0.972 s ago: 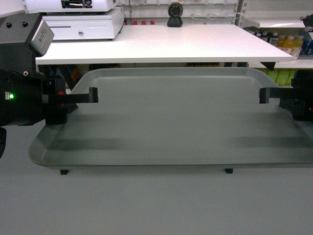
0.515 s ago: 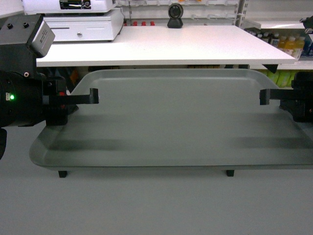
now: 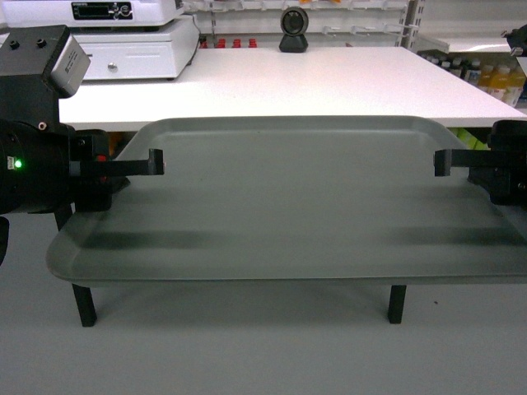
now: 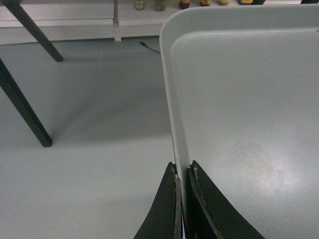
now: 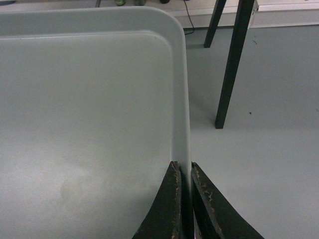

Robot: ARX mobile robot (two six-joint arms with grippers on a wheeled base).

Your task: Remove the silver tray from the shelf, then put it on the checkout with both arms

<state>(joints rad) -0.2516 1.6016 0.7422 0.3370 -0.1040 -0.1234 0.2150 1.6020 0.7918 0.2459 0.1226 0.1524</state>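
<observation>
The large flat matte grey-silver metal tray (image 3: 288, 197) hangs level just before the broad white table (image 3: 280, 78), long axis running side to side, left claw (image 4: 182, 172) and right claw (image 5: 183, 169) each clamped on an end rim, equally near.

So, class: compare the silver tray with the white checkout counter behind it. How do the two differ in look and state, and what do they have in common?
The silver tray is matte grey with a low raised rim and rounded corners; the checkout is a plain white top with no rim.
The tray is held in the air, the left gripper and right gripper each pinching a side rim; the checkout stands on dark legs.
The tray is bare; the checkout carries a cash register.
Both are broad, flat and level.
</observation>
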